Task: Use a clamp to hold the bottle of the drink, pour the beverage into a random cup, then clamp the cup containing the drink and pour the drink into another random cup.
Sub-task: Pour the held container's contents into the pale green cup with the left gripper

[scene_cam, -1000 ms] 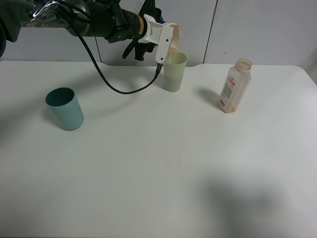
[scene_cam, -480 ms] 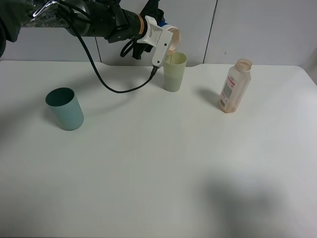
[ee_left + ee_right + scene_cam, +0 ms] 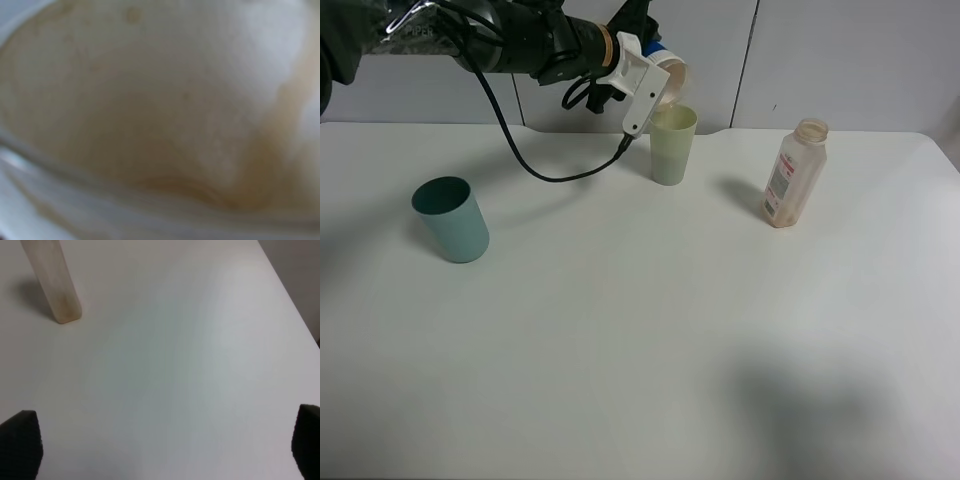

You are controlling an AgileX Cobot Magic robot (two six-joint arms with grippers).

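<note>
A white table point(image 3: 640, 330) fills the frame below a grey wall. At the upper middle the left gripper point(image 3: 655, 78) is clamped on the blue-banded cup point(image 3: 670, 75), tipped over the pale green tumbler point(image 3: 672, 145). The bottle point(image 3: 794, 174) stands upright at the right, the teal cup point(image 3: 451, 219) at the left. The right gripper point(image 3: 160, 450) has its fingers wide apart over bare table.

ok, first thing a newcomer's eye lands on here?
The left claw at the back of the table, shut on the blue-banded cup and tipping it over the pale green tumbler. Then the open bottle standing at the right and the teal cup alone at the left.
</note>
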